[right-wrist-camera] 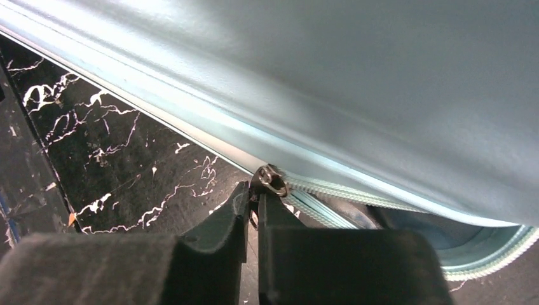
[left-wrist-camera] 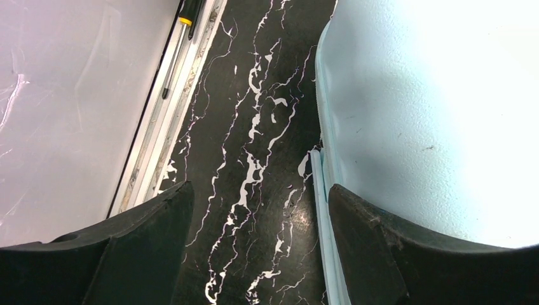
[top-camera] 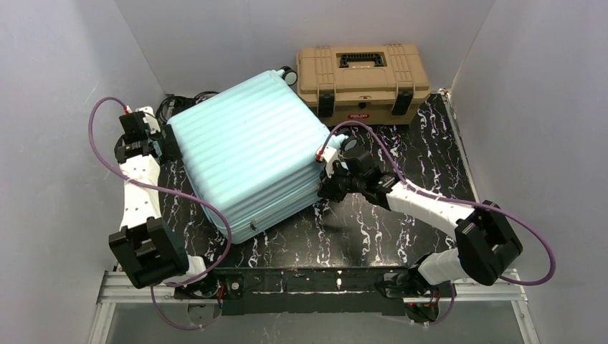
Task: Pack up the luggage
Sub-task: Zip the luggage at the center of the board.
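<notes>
Tabletop seen from above: a large pale mint-blue hard-shell suitcase with a ribbed shell [top-camera: 247, 154] lies flat and skewed, left of centre on a black marble-pattern table [top-camera: 401, 229]. A tan plastic toolbox with black latches [top-camera: 362, 79] sits behind it, near its far corner. The left gripper [top-camera: 166, 143] is at the suitcase's left edge and the right gripper [top-camera: 326, 188] at its right edge.

Left wrist view: the left gripper's fingers [left-wrist-camera: 136, 254] stand wide apart and hold nothing. Bare table lies between them, and the suitcase's rim is against or just beside the right-hand finger. A slim screwdriver-like tool [left-wrist-camera: 184, 21] lies along the table's edge rail.

Right wrist view: the right gripper's fingertips [right-wrist-camera: 229, 222] are pressed almost together, pinching a small metal zipper pull [right-wrist-camera: 272, 180] on the suitcase's seam. Beyond it the zip gapes open.

The shell looks stiff, smooth and bulky, so it is likely too slippery to pinch. The pull is the sensible hold, though small enough to slip free.
</notes>
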Tool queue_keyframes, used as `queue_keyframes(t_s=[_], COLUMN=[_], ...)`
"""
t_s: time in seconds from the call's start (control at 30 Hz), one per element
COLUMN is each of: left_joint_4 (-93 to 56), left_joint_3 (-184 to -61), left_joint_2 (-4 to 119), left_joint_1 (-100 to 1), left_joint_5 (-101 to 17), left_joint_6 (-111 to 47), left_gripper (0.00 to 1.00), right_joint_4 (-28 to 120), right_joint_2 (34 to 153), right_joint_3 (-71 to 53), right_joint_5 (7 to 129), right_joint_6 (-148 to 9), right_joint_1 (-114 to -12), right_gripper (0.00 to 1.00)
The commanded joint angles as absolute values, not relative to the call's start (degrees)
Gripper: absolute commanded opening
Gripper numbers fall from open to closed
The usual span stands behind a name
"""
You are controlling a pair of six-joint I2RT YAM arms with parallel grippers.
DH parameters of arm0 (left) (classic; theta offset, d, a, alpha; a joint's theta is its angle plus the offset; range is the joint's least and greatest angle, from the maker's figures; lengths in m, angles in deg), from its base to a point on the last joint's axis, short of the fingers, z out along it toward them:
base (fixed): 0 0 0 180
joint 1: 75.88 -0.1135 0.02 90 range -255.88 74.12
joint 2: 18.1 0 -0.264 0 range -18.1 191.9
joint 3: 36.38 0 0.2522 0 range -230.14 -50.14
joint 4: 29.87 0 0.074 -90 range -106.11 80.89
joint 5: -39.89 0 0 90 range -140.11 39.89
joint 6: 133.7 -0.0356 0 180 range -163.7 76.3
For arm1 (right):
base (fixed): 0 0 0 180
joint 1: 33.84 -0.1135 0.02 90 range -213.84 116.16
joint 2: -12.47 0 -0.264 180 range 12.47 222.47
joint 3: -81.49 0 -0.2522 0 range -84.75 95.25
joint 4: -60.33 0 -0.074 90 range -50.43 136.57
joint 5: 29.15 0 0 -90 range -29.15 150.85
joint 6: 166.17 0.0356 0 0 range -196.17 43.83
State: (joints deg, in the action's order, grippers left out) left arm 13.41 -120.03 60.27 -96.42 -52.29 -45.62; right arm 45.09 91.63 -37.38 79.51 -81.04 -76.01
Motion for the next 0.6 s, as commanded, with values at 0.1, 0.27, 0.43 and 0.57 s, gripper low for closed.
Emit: queue_keyframes(t_s=[0.1, 0.27, 0.43, 0.57], left_joint_4=[13.6, 13.8, 14.1, 13.8], left_joint_3=[-121.7, -121.7, -123.5, -127.0], left_joint_2=[59.7, 57.1, 53.3, 50.8], left_joint_1=[-91.5, -91.5, -91.6, -91.5], left_joint_5=[-44.1, -44.5, -43.9, -38.5], left_joint_6=[-40.9, -41.6, -41.8, -39.7], left_gripper=[0.77, 0.77, 0.78, 0.78], right_joint_4=[49.5, 43.7, 42.8, 42.0], right_joint_2=[89.9, 87.9, 86.4, 86.2], right_joint_3=[-32.8, -32.8, -35.4, -36.0], right_joint_5=[73.2, 60.5, 55.6, 57.6], right_joint_6=[-84.4, -89.1, -90.7, -91.3], right_joint_1=[-76.2, -76.1, -75.1, -73.6], right_gripper=[0.01, 0.01, 0.01, 0.01])
